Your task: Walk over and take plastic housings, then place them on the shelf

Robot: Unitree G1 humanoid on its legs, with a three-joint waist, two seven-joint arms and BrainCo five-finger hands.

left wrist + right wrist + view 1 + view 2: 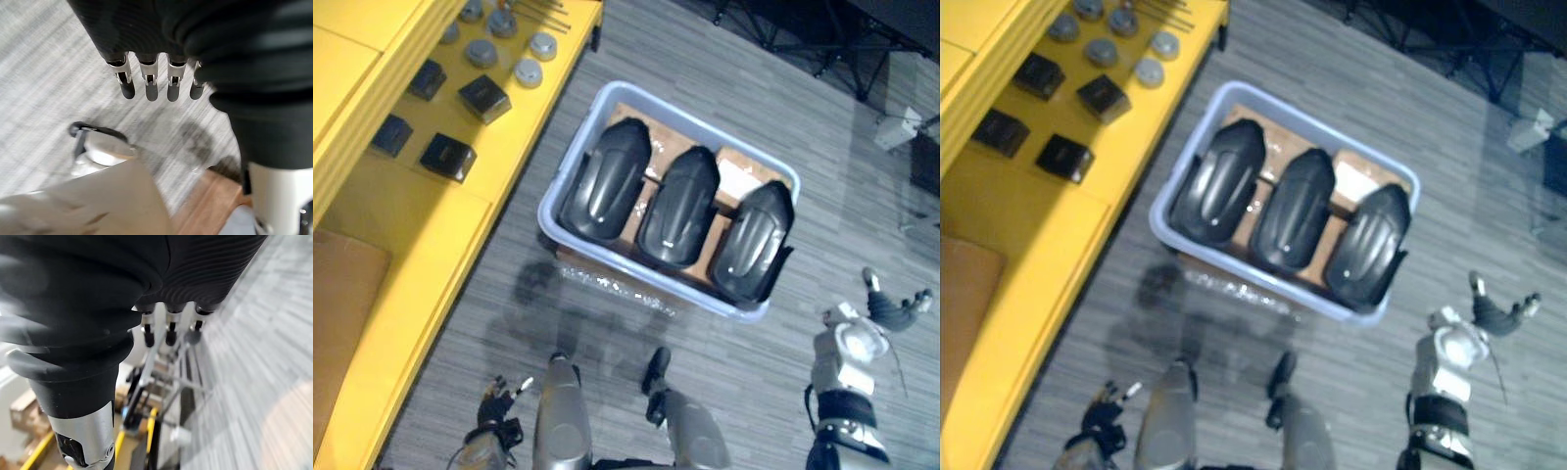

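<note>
Left eye view: housings (pixel 677 208) lie in the tub (pixel 548 223) ahead; my left hand (pixel 149 81) and right hand (pixel 169 333) hang open, empty; I should step closer first.

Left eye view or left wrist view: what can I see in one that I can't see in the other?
The left eye view gives the big scene: a blue bin holding three black plastic housings side by side, next to a yellow shelf with small black boxes and grey round parts. The left wrist view gives the close-up: the left hand with its fingers hanging straight, holding nothing. Both share the grey striped floor and the left hand, which sits low at the left in the eye view.
</note>
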